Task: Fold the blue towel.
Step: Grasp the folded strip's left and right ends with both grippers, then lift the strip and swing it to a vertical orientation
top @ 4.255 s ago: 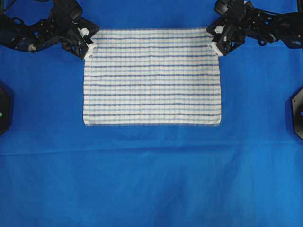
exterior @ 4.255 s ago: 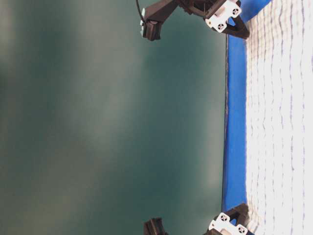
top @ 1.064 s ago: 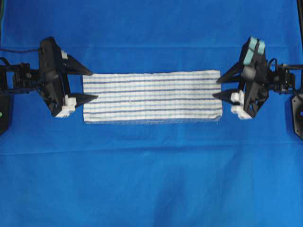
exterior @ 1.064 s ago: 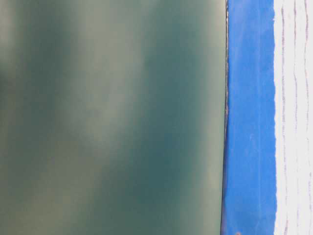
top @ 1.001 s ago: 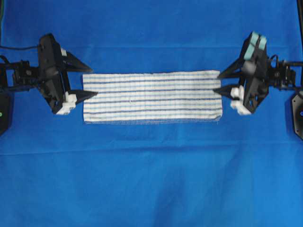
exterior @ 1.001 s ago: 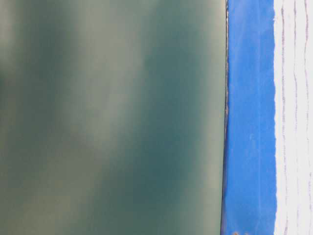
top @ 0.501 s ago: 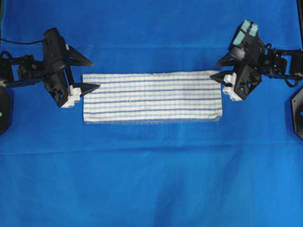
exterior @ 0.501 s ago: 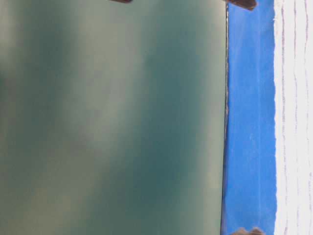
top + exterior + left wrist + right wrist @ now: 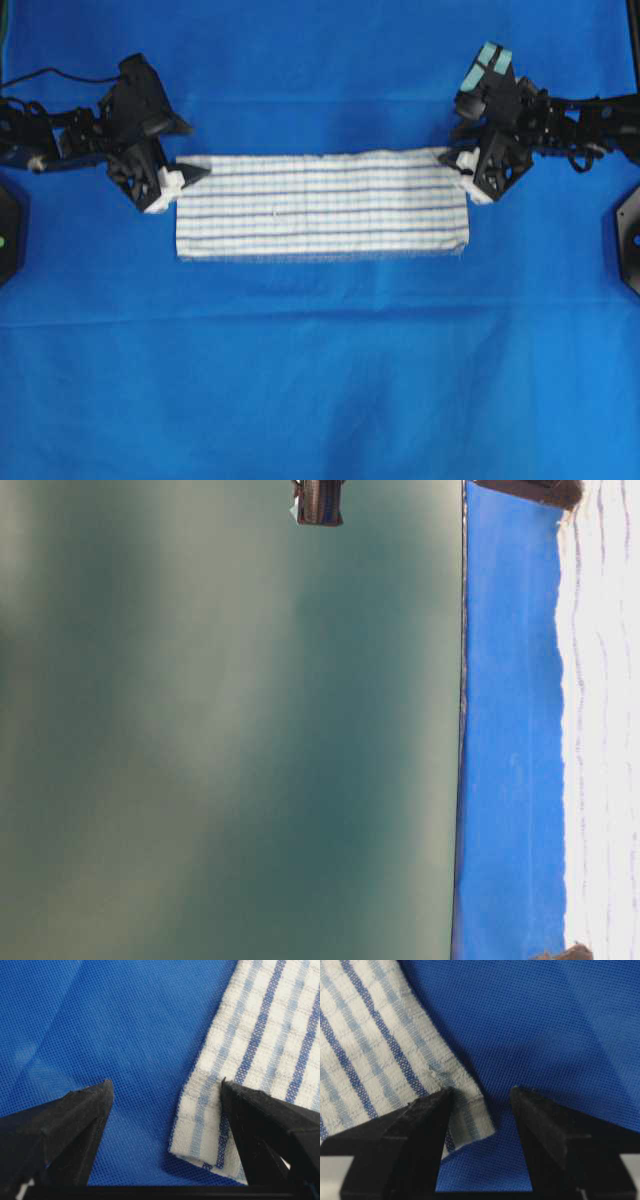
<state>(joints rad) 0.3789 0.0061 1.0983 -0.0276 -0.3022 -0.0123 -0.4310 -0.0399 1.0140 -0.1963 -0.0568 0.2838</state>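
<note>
The blue towel (image 9: 320, 205), white with blue checks and navy stripes, lies flat as a long folded strip on the blue table cloth (image 9: 320, 380). My left gripper (image 9: 198, 150) is at its far left corner, open. In the left wrist view, the left gripper (image 9: 165, 1085) straddles the towel (image 9: 260, 1035) corner, one finger over the cloth, nothing pinched. My right gripper (image 9: 450, 148) is at the far right corner, open. In the right wrist view, the right gripper (image 9: 481, 1091) has the towel (image 9: 375, 1050) corner lying between its fingers.
Black arm bases sit at the left edge (image 9: 8, 235) and right edge (image 9: 630, 240) of the overhead view. The table-level view shows the towel (image 9: 600, 730), the table cloth (image 9: 510, 730) and a dull green wall (image 9: 220, 730).
Both grippers have swung from the middle of the towel's short ends up to its far corners and dropped close to the cloth. Their jaws stay open. The towel has not moved over the last second.
</note>
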